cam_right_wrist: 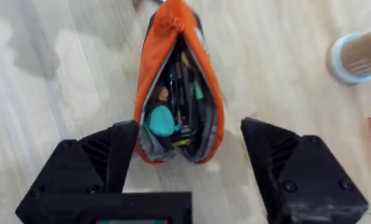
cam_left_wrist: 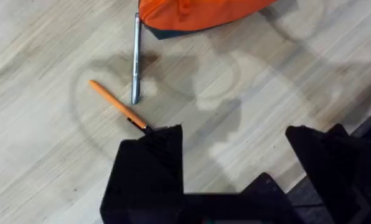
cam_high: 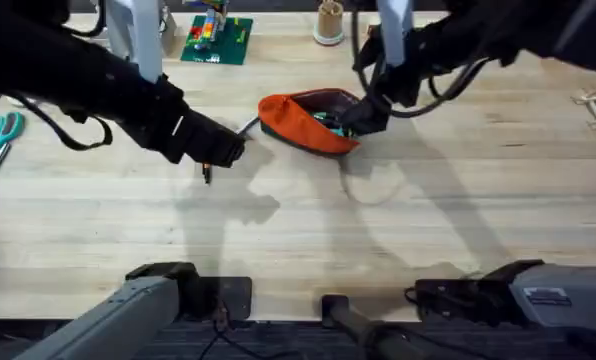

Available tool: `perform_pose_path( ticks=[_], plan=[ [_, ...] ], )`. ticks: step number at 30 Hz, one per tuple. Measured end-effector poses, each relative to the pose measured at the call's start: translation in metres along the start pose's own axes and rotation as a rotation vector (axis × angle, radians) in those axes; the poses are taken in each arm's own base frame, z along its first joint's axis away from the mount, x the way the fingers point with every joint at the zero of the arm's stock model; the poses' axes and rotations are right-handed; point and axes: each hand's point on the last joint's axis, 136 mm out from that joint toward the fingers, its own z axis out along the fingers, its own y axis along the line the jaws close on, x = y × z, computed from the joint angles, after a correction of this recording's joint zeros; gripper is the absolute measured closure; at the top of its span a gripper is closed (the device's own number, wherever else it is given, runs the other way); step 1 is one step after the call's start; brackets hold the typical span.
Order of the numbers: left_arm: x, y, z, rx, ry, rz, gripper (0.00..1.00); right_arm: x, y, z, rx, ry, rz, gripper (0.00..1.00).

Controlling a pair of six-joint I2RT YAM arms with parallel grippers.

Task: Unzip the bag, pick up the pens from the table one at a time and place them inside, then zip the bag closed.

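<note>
Nearest the arm bases, bare tabletop (cam_high: 308, 240), pale plank grain, nothing on it. Further out, left gripper (cam_left_wrist: 235, 140) well above the wood, jaws spread wide and empty, one finger's tip only overlapping, in the wrist view, the black end of the orange pen (cam_left_wrist: 114, 104). Silvery grey pen (cam_left_wrist: 136, 59) just beside that, far end up against the bag (cam_high: 308, 122). So both pens out on the tabletop, neither one picked up yet.

Further on, bag already unzipped, mouth gaping, grey lining visible, stuffed with what looks like other pens and a teal rounded something. Right gripper (cam_right_wrist: 188, 155) in the air above the pouch, jaws wide, not touching the fabric.

Progress guess: unzip done, both pen drops and the zip-up left. Call it a third at most.

Off to the left edge, blue-handled scissors (cam_high: 0, 130). At the far edge, a green plate of toy bricks (cam_high: 216, 40).

Labels or writing: "VIAM" in white on a red block.
</note>
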Motion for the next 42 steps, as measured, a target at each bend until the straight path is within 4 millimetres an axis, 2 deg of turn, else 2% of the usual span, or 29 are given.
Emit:
perform_pose_path(
  ticks=[7, 14, 22, 29, 33, 42],
  plan=[
    [-0.006, -0.007, 0.0, 0.043, -0.033, 0.0, 0.006, -0.019, 0.002, -0.034, 0.066, -0.066, -0.042, 0.004],
    [-0.011, -0.008, 0.0, 0.052, -0.058, -0.049, 0.007, -0.028, 0.011, -0.063, 0.103, -0.105, -0.065, 0.004],
    [-0.012, 0.034, -0.003, -0.162, -0.049, -0.298, 0.007, -0.035, 0.02, -0.088, 0.133, -0.141, -0.051, 0.004],
    [-0.013, 0.067, -0.007, -0.324, -0.07, -0.468, 0.006, -0.023, 0.033, -0.091, 0.096, -0.101, -0.017, 0.004],
    [-0.006, 0.084, 0.007, -0.359, -0.008, -0.569, 0.006, -0.016, 0.038, -0.09, 0.074, -0.073, 0.0, 0.004],
    [0.004, 0.12, 0.065, -0.342, 0.153, -0.662, 0.007, -0.011, 0.05, -0.104, 0.076, -0.064, 0.006, 0.004]
  ],
)
